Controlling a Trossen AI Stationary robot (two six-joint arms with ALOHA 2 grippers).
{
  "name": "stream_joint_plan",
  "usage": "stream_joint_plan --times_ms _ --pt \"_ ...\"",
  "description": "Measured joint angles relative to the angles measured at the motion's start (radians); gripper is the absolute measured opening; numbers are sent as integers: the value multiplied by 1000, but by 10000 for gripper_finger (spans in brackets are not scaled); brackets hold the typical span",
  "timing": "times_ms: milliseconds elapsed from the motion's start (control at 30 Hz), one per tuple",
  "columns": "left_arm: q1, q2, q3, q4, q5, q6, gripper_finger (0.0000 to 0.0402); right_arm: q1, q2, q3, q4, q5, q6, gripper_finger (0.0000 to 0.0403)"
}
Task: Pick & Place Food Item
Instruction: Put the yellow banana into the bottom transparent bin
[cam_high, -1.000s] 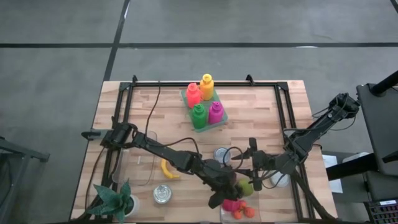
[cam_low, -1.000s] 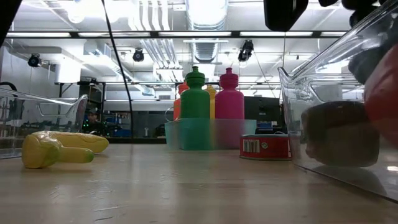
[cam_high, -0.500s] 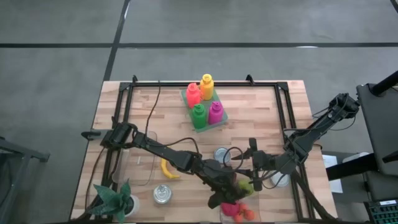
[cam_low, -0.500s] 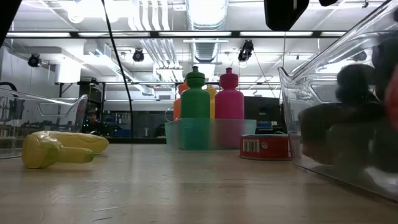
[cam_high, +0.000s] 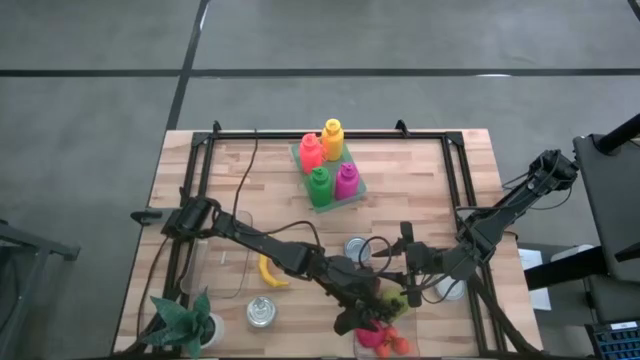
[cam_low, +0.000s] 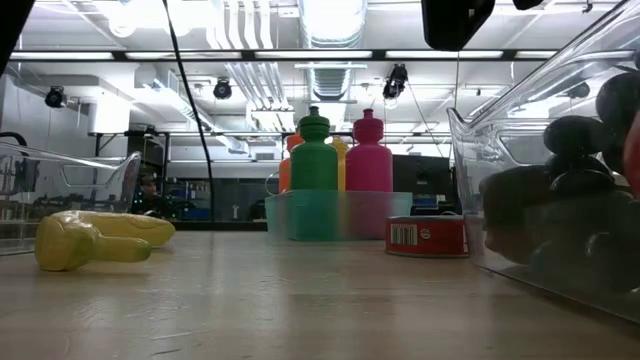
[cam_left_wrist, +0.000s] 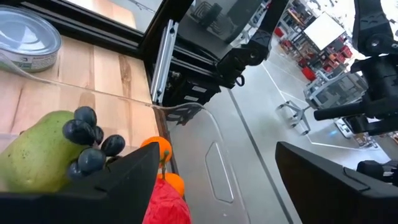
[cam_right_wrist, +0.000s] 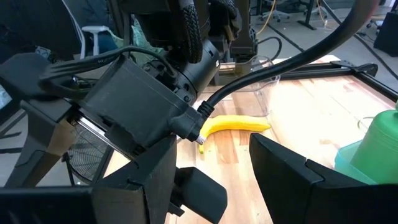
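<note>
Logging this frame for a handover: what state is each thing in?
Left hand: open, over the clear bin.
Right hand: open, holding nothing.
Clear bin: upright, holds pear, grapes, oranges.
Banana: lying on the table.
Tin can: upright.
Four bottles: upright in a tray.

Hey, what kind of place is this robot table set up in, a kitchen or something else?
Not a kitchen; it looks like a robotics lab or workshop. The low view shows exposed ducts and ceiling cameras overhead, the floor around the table is bare concrete, and the food on it looks like plastic props.
</note>
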Motion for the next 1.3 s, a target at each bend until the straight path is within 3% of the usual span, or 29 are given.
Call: stream_joint_plan --times_ms 267,633,1033,1167,1300 --pt "16 -35 -1 -124 46 11 327 0 0 0 1 0 0 199" --pt "30 -151 -2 -485 22 232 327 0 -1 1 0 0 0 199" --pt "55 -293 -2 -998 -154 210 326 0 -1 1 0 0 0 199" --pt "63 -351 -39 -1109 -218 118 314 0 -1 1 1 0 0 199" --pt "68 -444 -147 -1119 -308 -114 289 0 -1 1 1 0 0 199"
